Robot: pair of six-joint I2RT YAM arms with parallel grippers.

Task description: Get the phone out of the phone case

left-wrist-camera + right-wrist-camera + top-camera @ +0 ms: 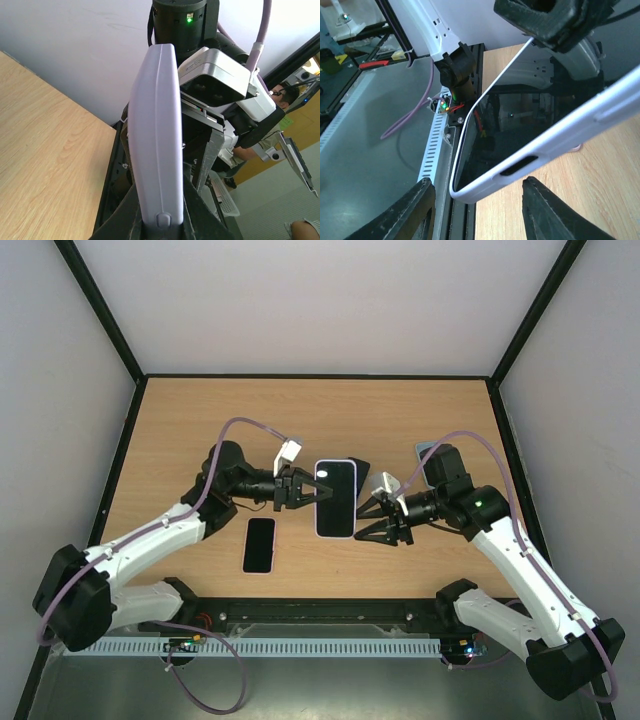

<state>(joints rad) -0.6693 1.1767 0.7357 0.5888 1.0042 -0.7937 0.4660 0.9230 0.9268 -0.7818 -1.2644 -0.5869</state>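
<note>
My left jaws pinch the phone case (155, 135) edgewise, clear of the counter (200, 420) at frame centre — phone (336, 495) seemingly inside — so my spread right jaws can reach its free side.

The phone case (335, 498) is over the middle of the table (180, 440), with the left gripper (305, 490) on its left edge, the right gripper (360, 523) just beside its near right corner, and a phone (259, 545) flat on the table to its near left.
</note>
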